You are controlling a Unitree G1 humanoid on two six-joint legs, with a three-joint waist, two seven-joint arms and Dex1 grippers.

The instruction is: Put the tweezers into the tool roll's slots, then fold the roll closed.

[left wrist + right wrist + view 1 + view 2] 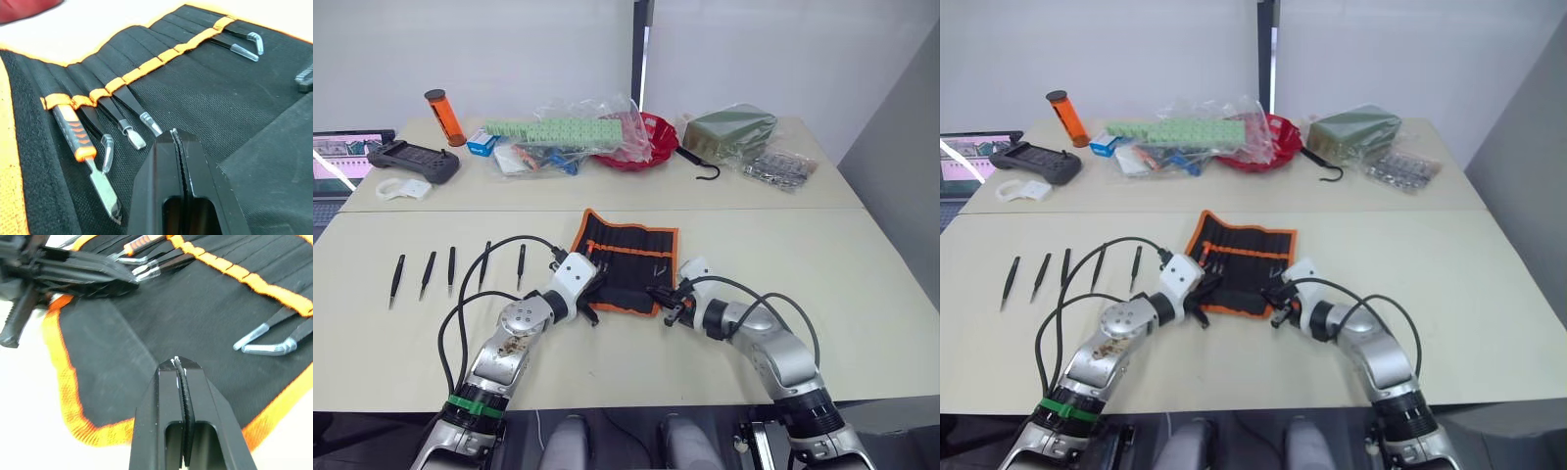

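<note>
1. On the pale surface (862,264): tool roll (631,257), coarse black weave, orange binding, lies unfolded.
2. Left of it: five slim pointed tweezers (451,266), loose.
3. Left hand (176,142), right hand (178,367): fingers pressed together, empty, over the fabric.

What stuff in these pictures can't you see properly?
- The tool roll's near corners: in the head views the left gripper and right gripper cover them.
- What's inside the clear plastic bags on the far table: crumpled plastic blurs it.
- The laptop: cut off by the left edge of the head views.
- The five tweezers' tips: too small there to make out.
- The shafts of tools already in the slots: hidden under the fabric.
</note>
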